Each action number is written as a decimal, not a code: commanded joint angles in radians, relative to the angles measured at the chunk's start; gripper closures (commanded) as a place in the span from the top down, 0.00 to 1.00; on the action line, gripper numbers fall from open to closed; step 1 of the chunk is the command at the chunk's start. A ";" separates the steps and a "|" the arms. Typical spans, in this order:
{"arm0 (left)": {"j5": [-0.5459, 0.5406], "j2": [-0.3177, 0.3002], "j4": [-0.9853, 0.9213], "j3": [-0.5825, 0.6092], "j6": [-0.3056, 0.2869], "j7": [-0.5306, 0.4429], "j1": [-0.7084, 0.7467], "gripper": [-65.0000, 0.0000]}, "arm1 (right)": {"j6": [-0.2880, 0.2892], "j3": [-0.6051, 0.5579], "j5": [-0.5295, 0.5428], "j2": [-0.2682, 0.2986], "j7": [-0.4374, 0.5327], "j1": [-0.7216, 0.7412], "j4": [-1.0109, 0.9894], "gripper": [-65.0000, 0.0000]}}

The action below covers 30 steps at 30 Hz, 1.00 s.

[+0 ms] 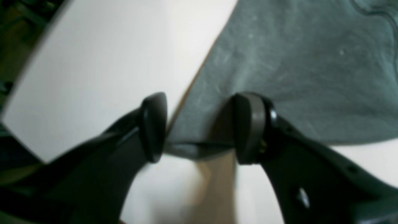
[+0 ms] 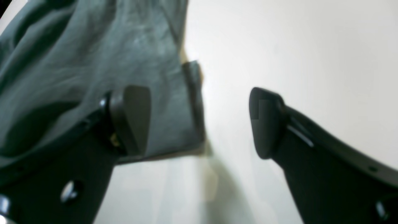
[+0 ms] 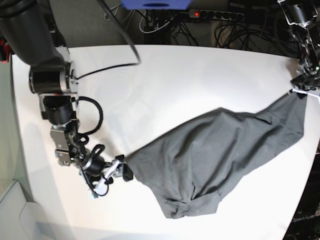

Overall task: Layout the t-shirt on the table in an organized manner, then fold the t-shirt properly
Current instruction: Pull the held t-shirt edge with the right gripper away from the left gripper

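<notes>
The left gripper (image 1: 199,127) has its 2 jaws standing apart around a hemmed corner of the t-shirt (image 1: 295,71). In the left wrist view the cloth edge lies between the pads, and whether they actually pinch it cannot be told. In the base view this gripper (image 3: 300,86) sits at the far right edge of the table (image 3: 190,80), with the shirt's corner drawn up to it.

The right gripper (image 2: 199,124) stands wide open. 1 of its pads (image 2: 133,119) is over the cloth and the other is over bare table, and the hemmed edge of the shirt (image 2: 93,71) runs between them (no cloth is clamped). In the base view this gripper (image 3: 125,172) is at the shirt's left tip, near the table's front left.

The t-shirt (image 3: 220,155) lies stretched in a long diagonal across the right half of the white table, from that left tip up to the far right corner. A wrinkled bunch hangs down toward the front edge.
</notes>
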 commanded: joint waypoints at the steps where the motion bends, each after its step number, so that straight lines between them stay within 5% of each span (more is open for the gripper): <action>1: 0.017 -0.038 -0.007 -0.012 0.017 -0.004 -0.011 0.51 | 0.005 0.004 0.018 0.004 0.025 0.039 0.018 0.76; 23: 0.014 -0.060 -0.035 -0.010 0.017 -0.006 -0.038 0.51 | 0.060 -0.002 0.019 -0.085 -0.079 -0.085 0.021 0.73; 26: 0.013 -0.058 -0.035 -0.010 0.017 -0.006 -0.038 0.51 | 0.060 -0.003 0.019 -0.090 -0.083 -0.095 0.021 0.56; 30: 0.013 -0.046 -0.035 -0.010 0.017 -0.006 -0.038 0.51 | 0.060 -0.005 0.016 -0.099 -0.083 -0.116 0.021 0.15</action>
